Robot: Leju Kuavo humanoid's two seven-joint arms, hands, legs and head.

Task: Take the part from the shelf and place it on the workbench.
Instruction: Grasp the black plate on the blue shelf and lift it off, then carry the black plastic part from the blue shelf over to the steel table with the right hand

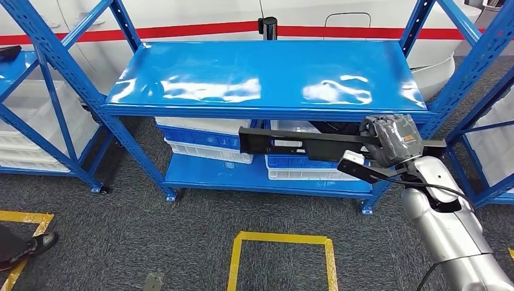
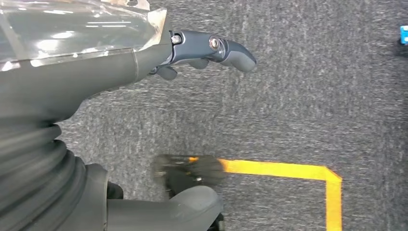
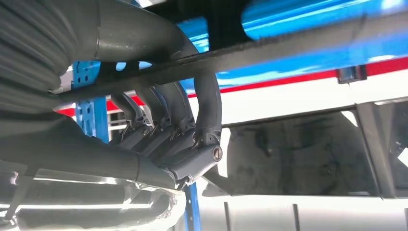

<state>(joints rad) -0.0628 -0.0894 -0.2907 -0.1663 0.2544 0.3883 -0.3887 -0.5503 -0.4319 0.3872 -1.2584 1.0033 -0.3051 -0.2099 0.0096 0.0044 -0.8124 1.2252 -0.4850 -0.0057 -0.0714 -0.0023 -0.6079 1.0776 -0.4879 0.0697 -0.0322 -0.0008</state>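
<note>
Black, long and flat, the part [image 1: 291, 144] hangs level before the blue shelf [image 1: 267, 79], right hand [image 1: 394, 138] gripping its 3 o'clock end; the right wrist view shows fingers [image 3: 207, 110] hooked over it. White crates [image 1: 209, 150] sit behind. Left hand [image 2: 207, 53] is empty, fingers loosely apart above carpet.

Shelf [image 1: 260, 76]: glossy blue, white glare patches. Part [image 1: 303, 145]: black. Right hand [image 1: 391, 139]: grey cover, dark fingers [image 3: 207, 106]; arm silver. Crates [image 1: 209, 140]: white and blue. Floor [image 1: 182, 242]: dark grey speckled carpet, yellow tape outline [image 1: 282, 239]. White vehicle behind red barrier belt.
</note>
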